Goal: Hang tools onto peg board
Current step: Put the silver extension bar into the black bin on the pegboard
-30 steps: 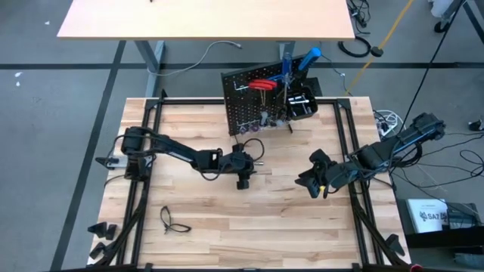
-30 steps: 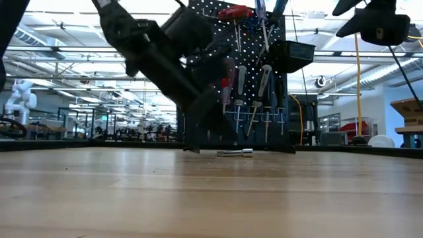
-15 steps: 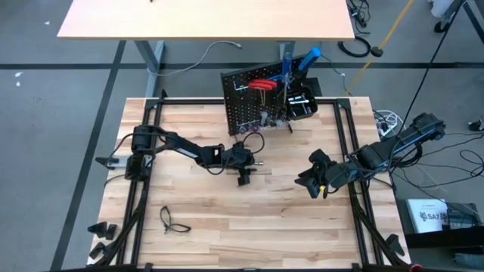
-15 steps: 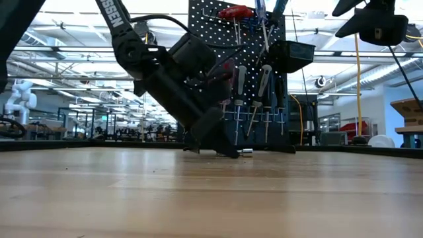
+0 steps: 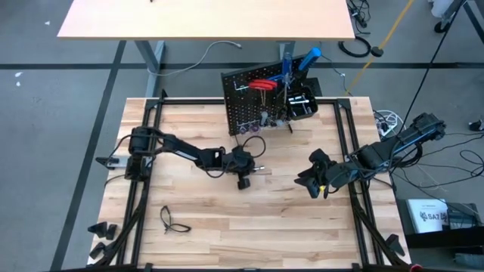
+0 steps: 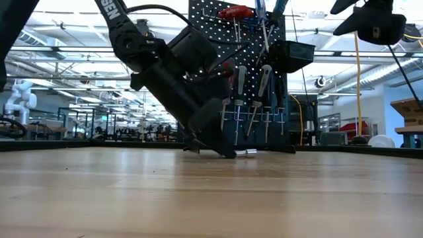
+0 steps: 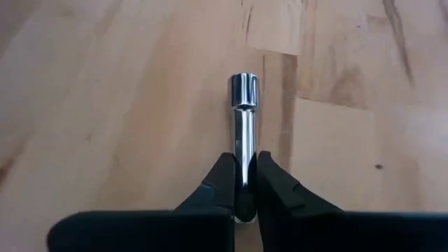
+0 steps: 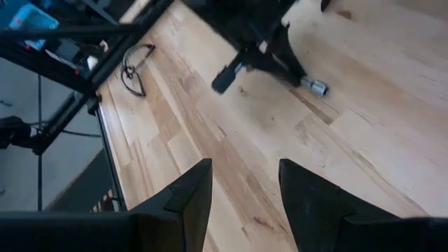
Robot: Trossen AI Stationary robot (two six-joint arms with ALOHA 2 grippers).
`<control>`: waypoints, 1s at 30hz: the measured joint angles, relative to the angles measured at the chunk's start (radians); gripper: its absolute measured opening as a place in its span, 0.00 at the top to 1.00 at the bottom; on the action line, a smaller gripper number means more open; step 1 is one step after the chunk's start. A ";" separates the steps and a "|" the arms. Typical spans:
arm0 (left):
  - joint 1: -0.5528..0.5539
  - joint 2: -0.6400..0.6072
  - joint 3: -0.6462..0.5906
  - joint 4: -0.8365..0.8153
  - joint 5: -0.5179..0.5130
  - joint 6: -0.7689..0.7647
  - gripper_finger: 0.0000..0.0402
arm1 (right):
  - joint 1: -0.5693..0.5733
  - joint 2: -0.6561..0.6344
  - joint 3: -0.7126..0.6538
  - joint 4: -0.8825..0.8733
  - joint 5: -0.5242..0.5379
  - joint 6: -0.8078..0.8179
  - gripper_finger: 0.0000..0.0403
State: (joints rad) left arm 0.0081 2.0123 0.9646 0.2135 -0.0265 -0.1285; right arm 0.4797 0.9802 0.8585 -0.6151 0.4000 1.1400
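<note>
Left gripper point(image 7: 243, 183) pinches the slim silver socket bit point(image 7: 244, 126) lying flat on the tan wooden tabletop point(image 5: 227, 227), low for a clean lift, just near of the black perforated peg board point(image 5: 253, 102). Right gripper point(image 8: 241, 196) waits, fingers apart and empty, right.

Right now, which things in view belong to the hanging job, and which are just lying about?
Job:
- silver socket bit, clamped in left gripper on the table
- peg board
- screwdrivers already hung

Lying about:
- safety glasses
- right gripper, waiting, open
</note>
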 joint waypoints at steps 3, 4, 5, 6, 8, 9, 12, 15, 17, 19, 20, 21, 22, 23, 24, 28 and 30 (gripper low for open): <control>-0.016 -0.013 -0.002 0.001 0.016 -0.068 0.94 | 0.000 0.000 0.000 0.023 0.028 -0.001 0.61; -0.021 -0.026 -0.004 -0.001 0.025 -0.071 0.94 | 0.000 0.000 0.000 0.031 0.037 -0.002 0.61; -0.027 -0.042 -0.005 -0.008 0.034 -0.072 0.94 | 0.000 0.000 0.000 0.042 0.045 -0.004 0.61; -0.033 -0.064 -0.008 -0.021 0.050 -0.072 0.94 | 0.000 0.002 0.000 0.052 0.051 -0.006 0.61; -0.043 -0.119 -0.013 -0.048 0.083 -0.070 0.94 | 0.000 0.008 0.000 0.083 0.054 -0.024 0.61; -0.046 -0.150 -0.014 -0.041 0.084 -0.069 0.94 | 0.000 0.014 0.000 0.099 0.054 -0.036 0.61; -0.038 -0.268 -0.008 0.003 0.067 -0.057 0.94 | 0.000 0.041 0.000 0.158 0.069 -0.056 0.61; -0.039 -0.368 -0.008 0.027 0.068 -0.025 0.94 | 0.000 0.078 0.000 0.213 0.123 -0.056 0.61; -0.042 -0.432 -0.008 0.051 0.077 -0.019 0.94 | -0.001 0.106 0.000 0.266 0.139 -0.076 0.61; -0.039 -0.493 -0.006 0.079 0.074 -0.019 0.94 | -0.002 0.132 0.000 0.335 0.150 -0.111 0.60; -0.038 -0.518 -0.006 0.080 0.067 -0.019 0.94 | -0.008 0.142 0.000 0.380 0.156 -0.122 0.59; -0.039 -0.535 -0.006 0.081 0.056 -0.019 0.94 | -0.015 0.152 0.000 0.425 0.166 -0.128 0.57; -0.042 -0.550 -0.006 0.081 0.047 -0.017 0.94 | -0.023 0.161 0.000 0.472 0.181 -0.130 0.54; -0.047 -0.563 -0.006 0.076 0.041 -0.013 0.94 | -0.034 0.169 0.000 0.524 0.195 -0.131 0.52; -0.052 -0.574 -0.006 0.074 0.032 -0.005 0.94 | -0.043 0.176 0.000 0.572 0.200 -0.131 0.49; -0.071 -0.590 -0.006 0.073 -0.012 0.039 0.94 | -0.085 0.179 0.000 0.706 0.199 -0.129 0.36; -0.082 -0.586 -0.006 0.054 -0.029 0.040 0.94 | -0.103 0.179 0.000 0.733 0.199 -0.124 0.30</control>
State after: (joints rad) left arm -0.0744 1.4262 0.9588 0.2673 -0.0557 -0.0886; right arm 0.3763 1.1595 0.8581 0.1184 0.5988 1.0162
